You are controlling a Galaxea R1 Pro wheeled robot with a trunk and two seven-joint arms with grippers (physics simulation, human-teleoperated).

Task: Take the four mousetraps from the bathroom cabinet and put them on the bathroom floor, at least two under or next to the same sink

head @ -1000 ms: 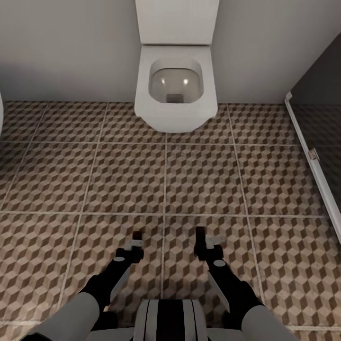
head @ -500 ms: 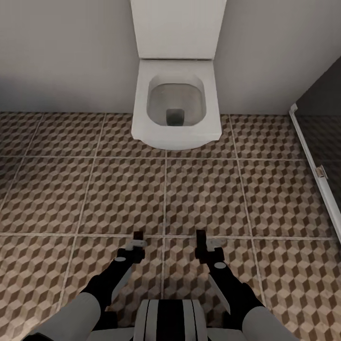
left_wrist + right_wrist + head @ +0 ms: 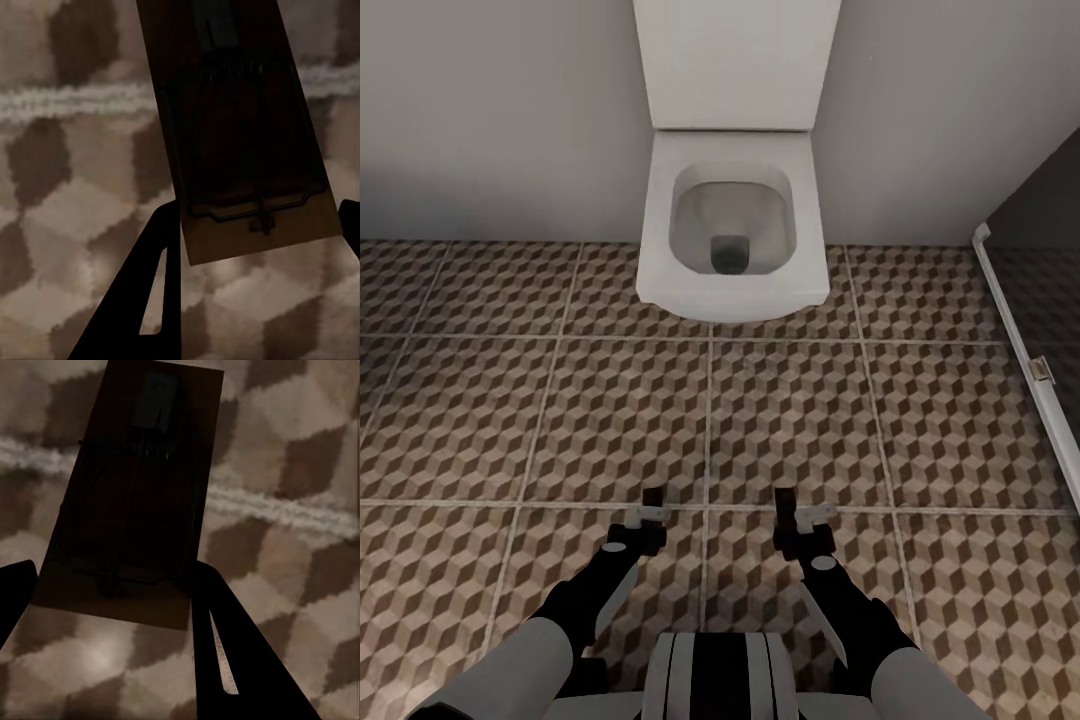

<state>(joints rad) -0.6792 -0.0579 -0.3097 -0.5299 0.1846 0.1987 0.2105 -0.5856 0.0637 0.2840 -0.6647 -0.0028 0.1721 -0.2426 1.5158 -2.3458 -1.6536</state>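
Both tools [image 3: 650,497] [image 3: 784,497] forward, each gripping mousetrap [image 3: 240,127] [image 3: 135,495].

Two arms are seen in the head view, each clad in a rounded white shell at the upper segment and in glossy black casing along the forearm. A pale grey strip is set along the inner side of each black forearm. A round grey disc is mounted at each wrist joint, ahead of which a small light-grey bracket is fixed. The black left gripper [image 3: 652,500] and the black right gripper [image 3: 784,500] are ended in slim dark jaws. In the wrist views the jaws are shown as flat black blades, one on each arm pierced by a narrow tapered slot. The trunk top is banded in white and black stripes.
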